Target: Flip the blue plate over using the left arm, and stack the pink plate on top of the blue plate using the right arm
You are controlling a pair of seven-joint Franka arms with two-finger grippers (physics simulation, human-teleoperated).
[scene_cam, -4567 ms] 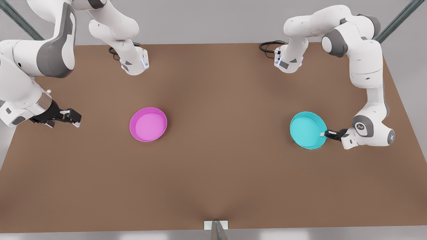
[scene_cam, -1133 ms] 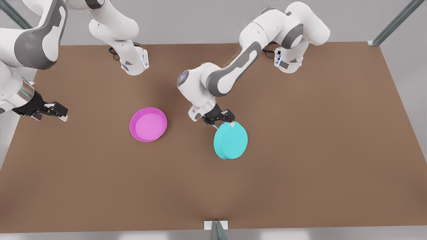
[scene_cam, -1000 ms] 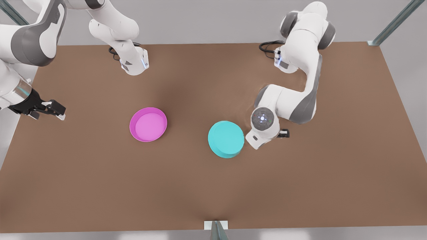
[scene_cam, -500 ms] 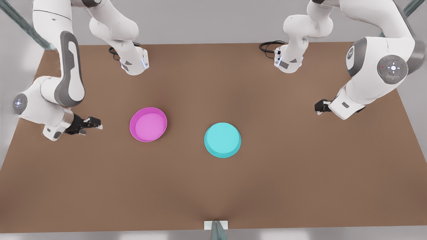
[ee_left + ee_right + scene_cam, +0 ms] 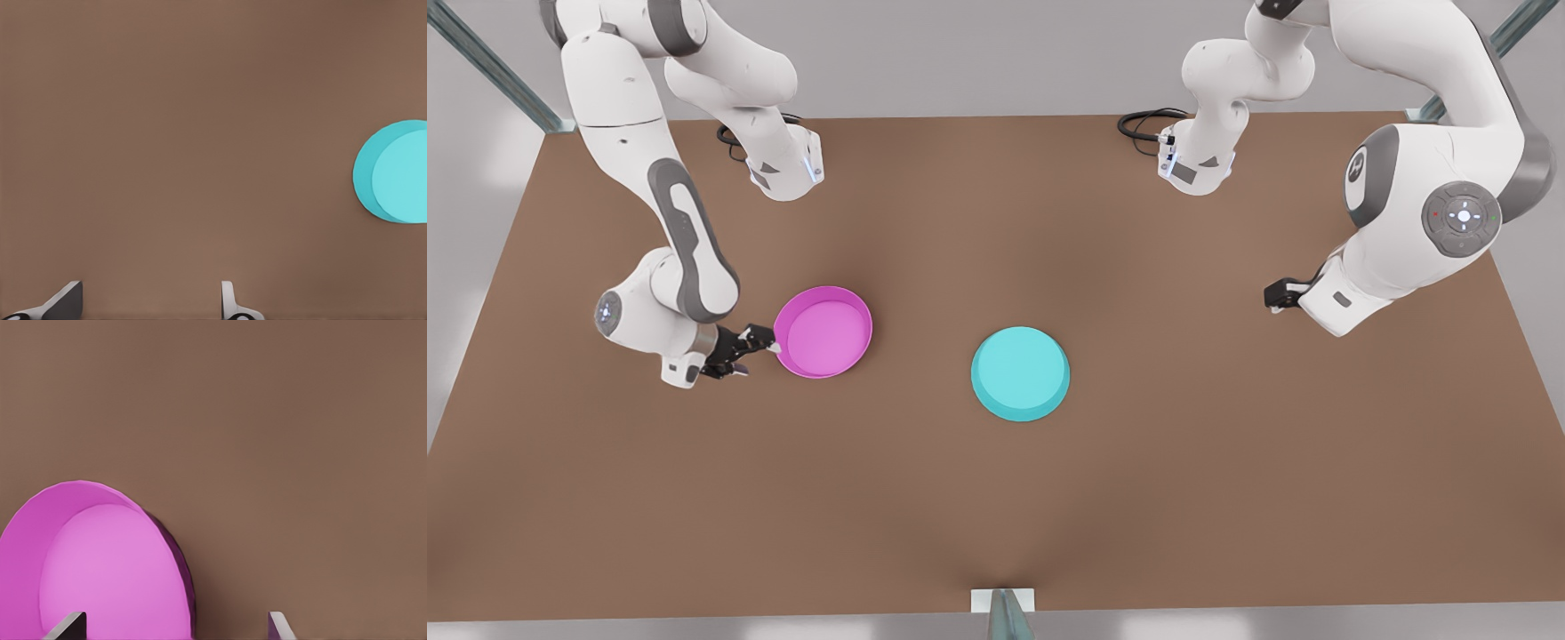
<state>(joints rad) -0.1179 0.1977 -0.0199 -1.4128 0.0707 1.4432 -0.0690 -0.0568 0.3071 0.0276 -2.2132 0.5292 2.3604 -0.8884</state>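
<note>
Over at nine o'clock on the counter (image 5: 996, 498): right end effector (image 5: 760, 342) low beside the pink plate (image 5: 823, 332), fingers spread wide in the right wrist view, one fingertip (image 5: 67, 627) in front of the plate's inside, the other (image 5: 279, 627) out over bare brown, so no grip yet. Pink plate upright, glossy magenta, low rim, paler flat inside. At centre, blue plate (image 5: 1020, 373) lying rim down (flip judged done), smooth turquoise, plain flat underside up. Stacking left to do. Far out at three o'clock, left end effector (image 5: 1279, 294) waiting, fingers parted wide, well apart from the blue plate.
</note>
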